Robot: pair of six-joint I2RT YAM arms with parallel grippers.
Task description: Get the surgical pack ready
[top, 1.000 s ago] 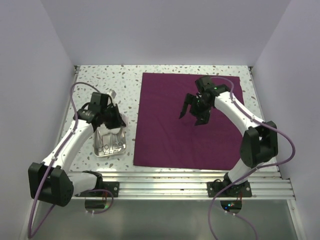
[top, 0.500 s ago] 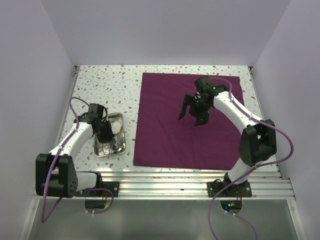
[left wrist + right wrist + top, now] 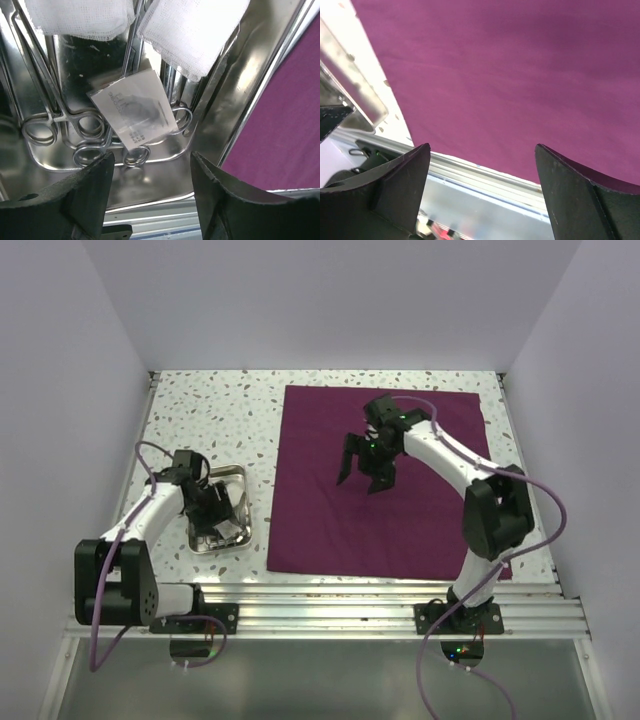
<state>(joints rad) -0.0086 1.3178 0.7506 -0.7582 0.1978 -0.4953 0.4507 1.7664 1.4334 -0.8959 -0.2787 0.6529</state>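
The dark purple cloth (image 3: 420, 520) of the surgical pack lies flat and unfolded on the right half of the table. To its left stands the small steel tray (image 3: 240, 476). Inside the tray (image 3: 250, 75), the left wrist view shows silver scissor-like instruments (image 3: 85, 125), two white gauze squares (image 3: 195, 30) and a small printed packet (image 3: 135, 112) lying on the instruments. My left gripper (image 3: 205, 508) hovers low over the tray, open (image 3: 150, 195), holding nothing. Over the cloth's middle (image 3: 495, 60), my right gripper (image 3: 362, 475) hangs wide open (image 3: 480, 190) and empty.
White speckled tabletop (image 3: 210, 410) lies behind and around the tray. An aluminium rail (image 3: 380, 600) runs along the near edge, carrying both arm bases. Pale walls close in the left, right and back sides.
My left gripper came down toward the near part of the tray and went from shut to open. My right gripper shifted a little to the left over the cloth, still open.
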